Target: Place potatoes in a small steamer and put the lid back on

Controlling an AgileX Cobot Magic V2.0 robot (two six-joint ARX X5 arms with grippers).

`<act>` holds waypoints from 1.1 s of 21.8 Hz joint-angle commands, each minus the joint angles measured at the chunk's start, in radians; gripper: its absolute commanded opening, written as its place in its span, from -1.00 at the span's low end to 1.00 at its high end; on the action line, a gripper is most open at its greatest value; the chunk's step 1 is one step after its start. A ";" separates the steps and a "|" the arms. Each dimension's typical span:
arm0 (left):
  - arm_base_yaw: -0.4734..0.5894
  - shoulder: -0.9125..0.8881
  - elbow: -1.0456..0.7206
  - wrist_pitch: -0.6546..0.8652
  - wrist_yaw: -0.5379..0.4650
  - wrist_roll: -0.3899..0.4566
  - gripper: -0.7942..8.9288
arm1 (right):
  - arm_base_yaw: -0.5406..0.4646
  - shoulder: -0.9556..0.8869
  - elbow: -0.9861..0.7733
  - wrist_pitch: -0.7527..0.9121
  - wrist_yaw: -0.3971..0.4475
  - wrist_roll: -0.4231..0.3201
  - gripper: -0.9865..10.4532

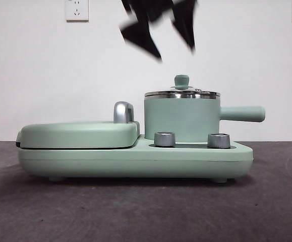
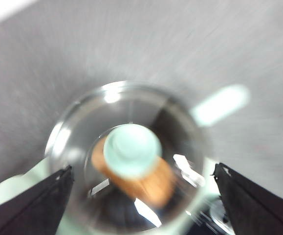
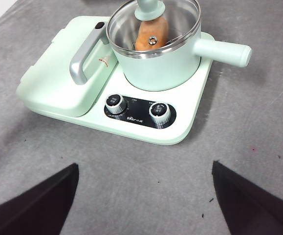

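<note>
Item: small steamer [image 1: 182, 120], mint-green cylindrical pot with a steel rim and a straight green side handle, seated on the right half of a mint-green cooker base [image 1: 135, 160] on the grey bench [image 1: 135, 212].

Lid [image 3: 153, 27]: round glass, shiny steel rim, small mint-green knob on top. It sits closed on the steamer's rim.

Potato [image 3: 151, 33]: one, oblong, orange-brown, matte skin. It lies inside the steamer, seen through the glass under the knob; in the left wrist view it shows as an orange blur beneath the knob.

Base fittings: flat hinged griddle section [image 1: 77, 134] on the left half, closed, with a silver handle [image 1: 123, 112]; two silver-ringed dials [image 1: 165, 139] on a dark panel at the front.

Left gripper [image 2: 141, 196]: blurred, directly above the lid, apart from it; fingers [image 2: 29, 205] spread wide, holding nothing. In the front view it shows as a dark blurred shape above the knob.

Right gripper [image 3: 143, 200]: well back from the cooker, over bare bench, looking at its front; fingers wide apart, empty.
</note>
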 commanded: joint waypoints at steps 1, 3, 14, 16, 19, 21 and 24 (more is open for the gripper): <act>0.005 -0.103 0.032 -0.098 0.009 0.014 0.13 | 0.008 0.002 0.005 0.011 -0.009 0.010 -0.07; 0.045 -0.182 0.003 -0.168 0.020 0.010 0.13 | 0.008 0.002 0.005 0.011 -0.034 0.005 -0.07; 0.166 -0.997 -0.885 0.026 0.105 -0.060 0.12 | 0.008 0.002 0.005 0.018 -0.140 -0.065 -0.07; 0.166 -1.141 -1.015 0.035 0.105 -0.119 0.11 | 0.008 0.003 0.005 0.018 -0.161 -0.090 -0.07; 0.166 -1.271 -1.117 0.039 0.105 -0.185 0.10 | 0.008 0.003 0.005 0.018 -0.161 -0.107 -0.07; 0.166 -1.340 -1.160 0.037 0.105 -0.219 -0.01 | 0.008 0.003 0.005 0.018 -0.161 -0.107 -0.07; 0.166 -1.411 -1.180 0.011 0.099 -0.237 -0.49 | 0.008 0.003 0.005 0.018 -0.162 -0.107 -0.08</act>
